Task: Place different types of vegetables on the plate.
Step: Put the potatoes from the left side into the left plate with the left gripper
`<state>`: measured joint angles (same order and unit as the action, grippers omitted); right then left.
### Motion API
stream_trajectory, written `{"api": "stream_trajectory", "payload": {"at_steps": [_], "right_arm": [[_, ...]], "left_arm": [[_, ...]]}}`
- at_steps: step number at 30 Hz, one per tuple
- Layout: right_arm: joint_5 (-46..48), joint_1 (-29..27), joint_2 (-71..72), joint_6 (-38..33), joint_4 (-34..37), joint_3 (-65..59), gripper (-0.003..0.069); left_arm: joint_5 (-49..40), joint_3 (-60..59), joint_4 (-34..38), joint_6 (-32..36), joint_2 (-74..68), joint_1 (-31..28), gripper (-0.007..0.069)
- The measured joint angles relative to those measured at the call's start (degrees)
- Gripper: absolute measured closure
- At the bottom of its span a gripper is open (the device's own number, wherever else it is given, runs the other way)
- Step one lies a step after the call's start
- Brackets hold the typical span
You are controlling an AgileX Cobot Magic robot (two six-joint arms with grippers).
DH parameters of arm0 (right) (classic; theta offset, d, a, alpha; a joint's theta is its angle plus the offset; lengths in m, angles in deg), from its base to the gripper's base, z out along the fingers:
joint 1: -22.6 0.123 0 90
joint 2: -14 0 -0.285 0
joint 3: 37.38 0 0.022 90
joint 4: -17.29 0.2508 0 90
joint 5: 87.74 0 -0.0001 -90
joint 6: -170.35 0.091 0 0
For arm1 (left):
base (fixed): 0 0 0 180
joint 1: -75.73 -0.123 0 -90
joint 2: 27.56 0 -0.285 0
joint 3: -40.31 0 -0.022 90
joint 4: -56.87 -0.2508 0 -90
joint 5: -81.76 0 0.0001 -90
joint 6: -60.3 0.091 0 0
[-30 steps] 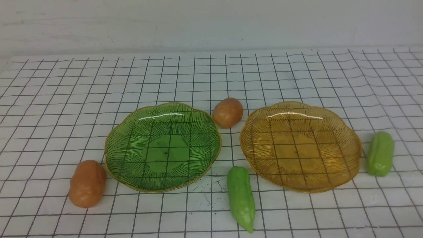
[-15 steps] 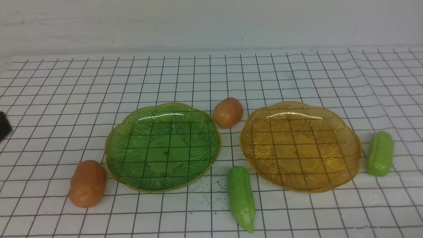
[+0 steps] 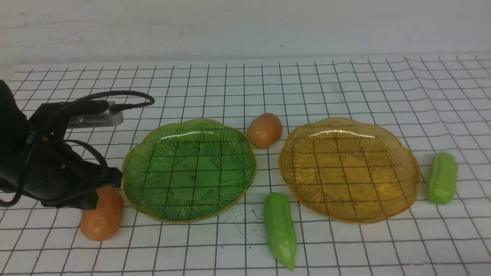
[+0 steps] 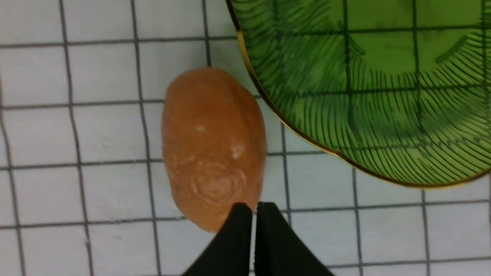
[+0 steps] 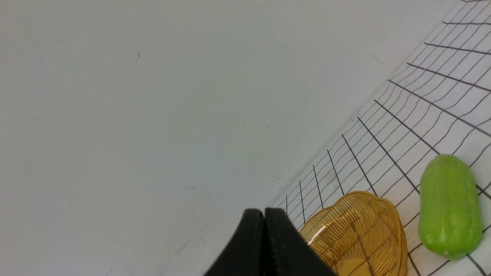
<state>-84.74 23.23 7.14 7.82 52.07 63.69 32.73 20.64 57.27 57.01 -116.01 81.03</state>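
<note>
While tips together, left pincer (image 4: 254, 207) directly over one end of the orange potato (image 4: 213, 147).

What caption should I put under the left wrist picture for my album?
Shut left gripper above one end of an orange-brown toy potato, beside the green plate.

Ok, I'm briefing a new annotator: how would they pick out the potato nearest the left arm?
Start at the green plate, on the left. Just off its near-left rim lies an elongated orange-brown potato, below the left pincer. The other potato is rounder and sits farther back, beside the amber plate.
</note>
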Motion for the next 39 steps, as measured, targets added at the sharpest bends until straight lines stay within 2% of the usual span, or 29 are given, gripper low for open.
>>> {"api": "stream_trajectory", "payload": {"at_steps": [2,4,9,11,15,18,21,25,29,34,39], "right_arm": [[-0.4,0.0,0.0,0.2,0.2,0.0,0.0673],[-0.8,0.0,0.0,1.1,1.4,0.0,0.0673],[0.9,0.0,0.0,0.3,1.9,0.0,0.0673],[4.4,0.0,0.0,-1.5,1.9,0.0,0.0673],[12.0,0.0,0.0,-7.2,1.9,1.1,0.0673],[14.3,0.0,0.0,-11.9,1.9,3.3,0.0673],[14.6,0.0,0.0,-15.7,1.7,6.5,0.0673],[14.7,0.0,0.0,-17.5,1.7,9.1,0.0673],[16.5,0.0,-0.1,-17.9,1.7,11.3,0.0673],[27.2,0.0,-7.0,-20.0,-0.9,20.5,0.0673],[46.1,0.0,-22.5,-20.9,-6.6,33.8,0.0673]], "left_arm": [[1.9,0.1,-1.5,0.0,-0.5,0.0,0.0586],[4.0,0.2,-2.6,0.1,-1.8,0.0,0.0517],[6.0,0.3,-3.2,-1.1,-5.7,0.0,0.0305],[6.2,0.3,-3.8,-2.9,-7.8,0.0,0.0208],[6.5,0.3,-5.8,-8.3,-11.4,0.0,0.0076],[6.5,0.3,-8.2,-12.8,-14.2,0.0,0.0018],[6.5,0.3,-9.0,-14.4,-16.1,0.0,0.0008],[6.0,0.3,-9.3,-14.7,-18.0,0.0,0.0025],[5.5,0.4,-9.1,-15.0,-19.1,0.0,0.0111],[0.0,1.0,-9.2,-15.1,-18.2,0.0,0.0118],[-2.6,3.3,-7.1,-15.1,-11.3,0.1,0.0118]]}}
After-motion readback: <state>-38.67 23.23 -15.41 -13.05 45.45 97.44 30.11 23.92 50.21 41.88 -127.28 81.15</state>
